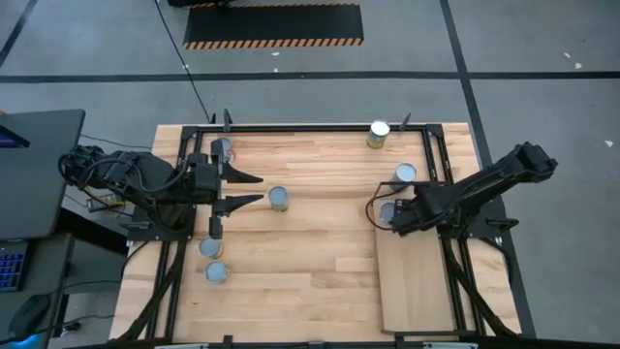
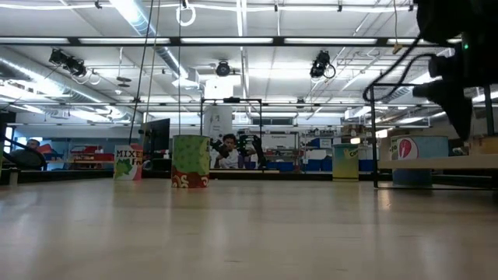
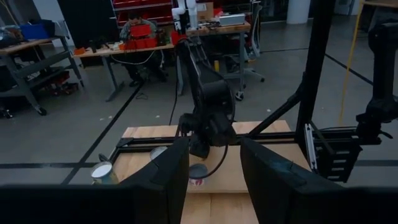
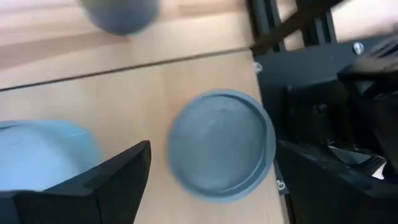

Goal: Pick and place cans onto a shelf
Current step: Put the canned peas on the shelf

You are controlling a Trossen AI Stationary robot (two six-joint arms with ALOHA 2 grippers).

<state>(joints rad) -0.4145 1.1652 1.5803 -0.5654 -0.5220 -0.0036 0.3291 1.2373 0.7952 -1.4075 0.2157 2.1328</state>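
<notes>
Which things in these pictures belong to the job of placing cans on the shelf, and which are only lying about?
For the job: small silver-topped cylindrical cans; pale rectangular plywood shelf board in a black frame; left gripper, open; right gripper, open around one can.
Lying about: black-and-orange striped floor mat; dark side desk.

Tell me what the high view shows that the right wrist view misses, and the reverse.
Only the high view shows the left claw, open over the table near a can, plus the can at the far edge and two near the left edge. Only the right wrist view shows, close up, the lid of the can on the shelf. Both show the right claw over the shelf's far end.
</notes>
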